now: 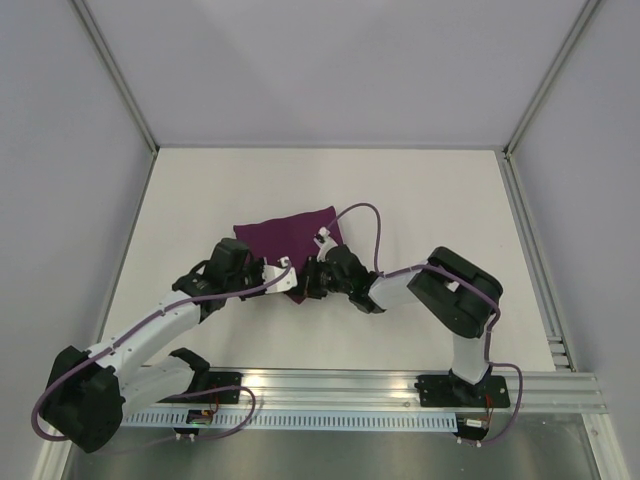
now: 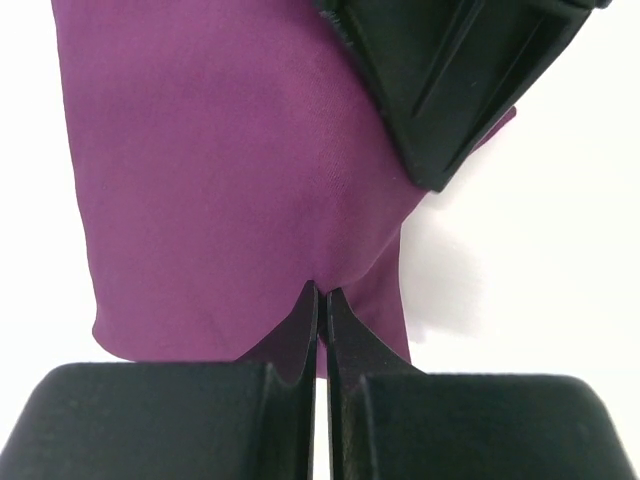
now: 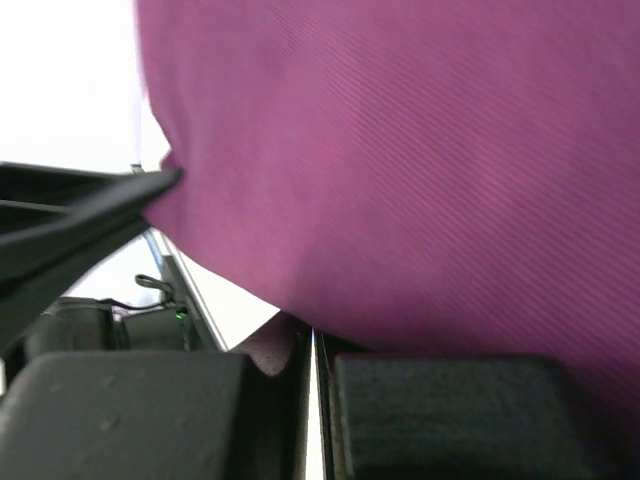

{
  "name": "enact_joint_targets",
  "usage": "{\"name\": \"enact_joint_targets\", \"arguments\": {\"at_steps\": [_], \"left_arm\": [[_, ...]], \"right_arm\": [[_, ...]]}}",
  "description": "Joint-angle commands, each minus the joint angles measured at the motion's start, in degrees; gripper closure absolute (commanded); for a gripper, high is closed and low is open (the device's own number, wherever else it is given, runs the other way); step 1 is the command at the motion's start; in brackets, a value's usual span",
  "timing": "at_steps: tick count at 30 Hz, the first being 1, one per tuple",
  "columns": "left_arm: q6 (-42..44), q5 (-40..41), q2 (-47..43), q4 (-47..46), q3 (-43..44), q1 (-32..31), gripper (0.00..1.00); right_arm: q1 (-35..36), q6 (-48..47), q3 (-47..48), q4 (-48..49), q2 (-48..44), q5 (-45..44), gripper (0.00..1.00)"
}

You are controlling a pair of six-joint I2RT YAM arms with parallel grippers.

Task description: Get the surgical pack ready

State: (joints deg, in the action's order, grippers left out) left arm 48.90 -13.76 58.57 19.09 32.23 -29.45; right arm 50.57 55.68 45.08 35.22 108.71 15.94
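Light was bright and even, coming from above. The top view was sharp, with only faint, soft shadows on the table (image 1: 200,200). In both wrist views the table burned out to plain white. The right wrist view was soft, the cloth (image 3: 420,150) blurred close up.

White table (image 1: 220,190) viewed from above, carrying a deep-purple fabric sheet (image 1: 285,232) folded into a rough rectangle near its centre, and a ribbed metal mounting rail (image 1: 380,385) spanning its near edge.
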Motion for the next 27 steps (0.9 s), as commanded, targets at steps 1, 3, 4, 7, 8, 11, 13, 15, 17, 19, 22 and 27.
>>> {"name": "enact_joint_targets", "arguments": {"at_steps": [1,3,4,7,8,11,13,15,17,19,22,27], "left_arm": [[-1.5,-2.9,-1.4,-1.0,2.8,-0.3,1.0],[-1.8,-3.0,-1.5,-0.7,3.1,-0.3,1.0],[-1.8,-3.2,-1.8,-0.5,3.3,-0.3,1.0],[-2.0,-3.7,-2.1,-0.3,3.5,-0.3,1.0],[-2.2,-3.7,-2.3,-0.3,3.8,-0.3,1.0],[-2.6,-4.3,-3.1,0.0,4.2,-0.3,1.0],[-2.4,-4.9,-3.5,0.3,4.4,-0.3,1.0],[-2.2,-4.8,-4.0,0.4,4.4,-0.3,1.0],[-1.9,-4.5,-4.1,0.7,4.4,-0.3,1.0],[-1.1,-4.3,-4.0,1.5,4.3,-0.3,1.0],[-0.6,-3.6,-4.2,1.8,3.9,-0.3,1.0],[-0.3,-3.5,-4.9,1.7,3.7,-0.3,1.0]], "right_arm": [[0.2,1.2,3.0,6.3,0.2,-2.9,1.0],[0.3,1.7,3.2,7.8,0.2,-3.6,0.99],[0.2,2.0,3.4,8.2,0.0,-4.0,1.0],[0.2,2.5,3.9,8.2,0.5,-5.9,1.0],[0.2,2.6,4.3,7.9,0.7,-7.0,1.0],[-0.5,4.3,3.9,7.8,2.1,-8.9,1.0],[-1.2,7.0,3.3,11.3,3.4,-10.1,0.99],[-1.4,8.6,2.3,14.4,4.4,-11.7,0.99],[-1.4,10.2,1.7,15.7,4.9,-14.2,0.99],[-1.5,11.3,0.1,18.6,5.1,-15.8,1.0],[-1.7,11.5,-1.1,21.6,5.2,-19.3,1.0],[-2.8,14.2,-2.3,23.2,7.5,-24.3,0.95]]}}
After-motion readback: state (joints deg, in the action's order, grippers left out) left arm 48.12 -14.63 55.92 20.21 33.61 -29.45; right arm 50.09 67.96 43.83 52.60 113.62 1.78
